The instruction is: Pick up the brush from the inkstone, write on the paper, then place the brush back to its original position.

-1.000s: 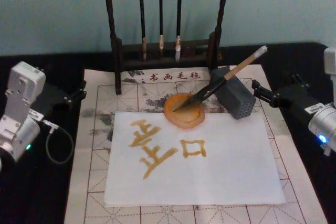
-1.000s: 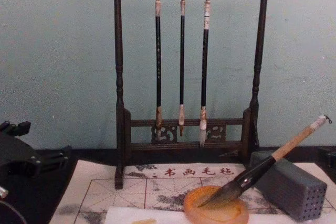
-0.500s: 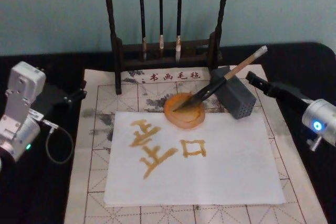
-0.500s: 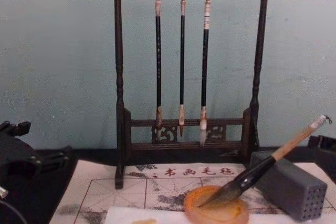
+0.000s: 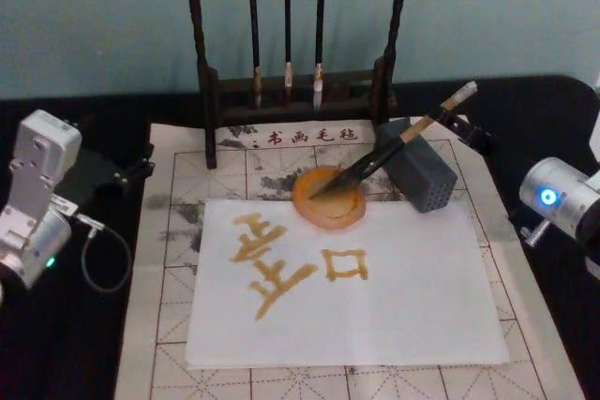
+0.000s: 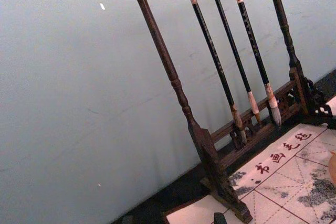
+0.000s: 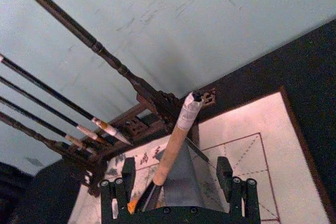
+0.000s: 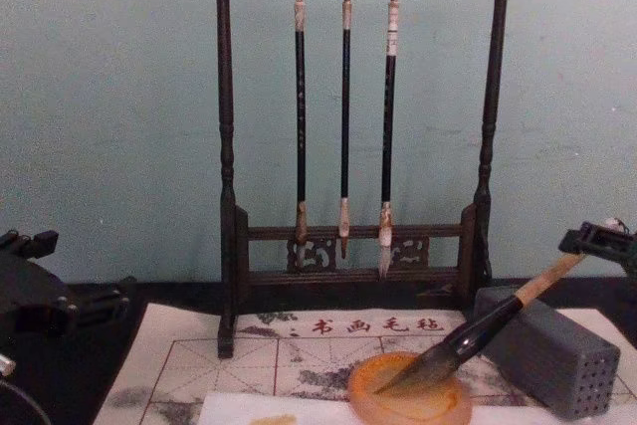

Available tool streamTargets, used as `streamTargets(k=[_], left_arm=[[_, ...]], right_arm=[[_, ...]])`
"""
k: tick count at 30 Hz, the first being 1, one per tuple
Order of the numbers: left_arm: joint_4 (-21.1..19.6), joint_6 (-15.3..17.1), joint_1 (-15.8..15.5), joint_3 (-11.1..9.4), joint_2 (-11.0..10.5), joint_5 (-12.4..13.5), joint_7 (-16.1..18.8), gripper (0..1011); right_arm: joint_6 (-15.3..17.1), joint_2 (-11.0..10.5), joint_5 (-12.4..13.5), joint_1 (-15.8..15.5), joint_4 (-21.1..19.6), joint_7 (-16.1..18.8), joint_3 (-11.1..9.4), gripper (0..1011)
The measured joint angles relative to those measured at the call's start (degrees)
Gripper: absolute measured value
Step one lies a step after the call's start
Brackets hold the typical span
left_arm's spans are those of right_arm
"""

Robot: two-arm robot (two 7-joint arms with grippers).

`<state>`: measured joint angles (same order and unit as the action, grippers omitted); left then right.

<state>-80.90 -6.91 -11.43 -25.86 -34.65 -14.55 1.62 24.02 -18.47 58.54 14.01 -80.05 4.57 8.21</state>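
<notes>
Right gripper (image 7: pixel 176 164): straddling the upper handle of the brush (image 5: pixel 394 147), standing wide open, gripping nothing.
Brush: leaning on the grey block (image 5: pixel 424 177), bristles resting in the inkstone (image 5: pixel 323 223).
Paper (image 5: pixel 412 297): lying just before the inkstone, bearing amber characters.
Left gripper (image 5: pixel 132 173): idling at the worktop's left; wide open.
</notes>
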Motion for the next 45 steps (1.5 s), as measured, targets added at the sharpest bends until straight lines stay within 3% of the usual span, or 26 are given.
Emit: streamTargets(k=[23,45], left_arm=[[0.0,0.0,0.0,0.0,0.0,0.0,0.0,1001],[0.0,0.0,0.0,0.0,0.0,0.0,0.0,1001]], right_arm=[[-0.82,3.81,6.32,5.09,6.11,-3.19,1.09,1002],[-2.78,4.2,9.68,6.64,8.03,-4.92,2.89,1002]])
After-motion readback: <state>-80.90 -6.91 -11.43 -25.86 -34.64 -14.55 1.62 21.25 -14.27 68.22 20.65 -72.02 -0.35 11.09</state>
